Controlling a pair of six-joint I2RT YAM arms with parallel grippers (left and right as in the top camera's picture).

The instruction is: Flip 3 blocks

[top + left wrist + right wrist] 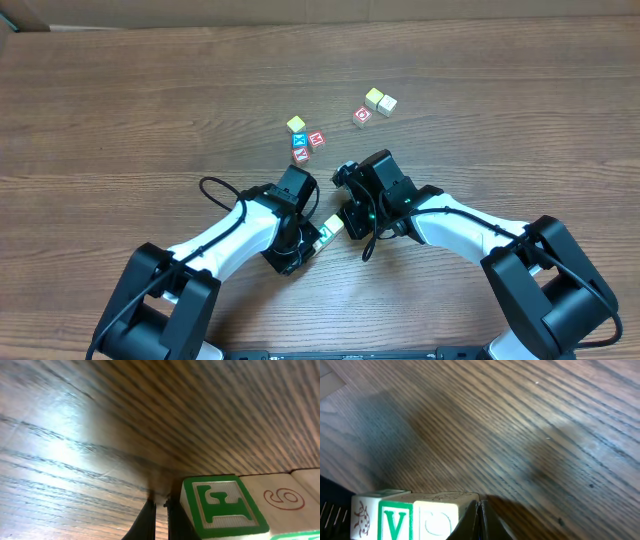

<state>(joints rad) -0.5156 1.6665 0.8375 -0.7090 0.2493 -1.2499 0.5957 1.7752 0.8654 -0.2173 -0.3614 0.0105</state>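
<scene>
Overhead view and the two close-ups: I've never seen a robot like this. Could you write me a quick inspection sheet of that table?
Surface: wooden table, no spills seen.
Job's things: row of blocks lying between the two claws; one is the green V block.
Clutter: group of four cubes and group of three cubes farther up the table, apart from the claws.
Claws: left claw shut, beside the row; right claw shut, at its other end; neither holds anything.
Cables: black cable looping off the left arm.
Surroundings: pale strip past the far edge; cannot tell what.
</scene>
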